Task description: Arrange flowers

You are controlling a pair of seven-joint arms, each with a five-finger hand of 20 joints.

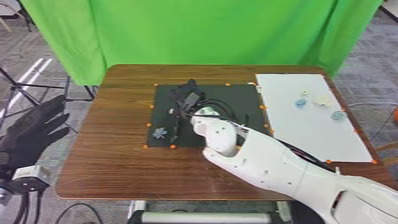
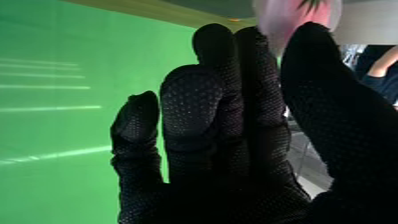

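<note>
Head cam fwd/down, R wrist close

and in the head view the right arm [image 1: 266,160] runs out past the frame's edge, hiding part of the dark mat [image 1: 240,100] and the table [image 1: 115,165] beneath it! the right hand [image 1: 186,95] melts into that mat, black on black, its outline hard to pick out. the grey piece [image 1: 160,132] there? too small to name, like the blue bits [image 1: 300,103] on the white board [image 1: 311,130]. the left arm [image 1: 31,174] is cut off too. over to the wrist view: a blurred pink thing [image 2: 271,15], clipped by the edge, partly behind the right hand, contact impossible to call!
</note>
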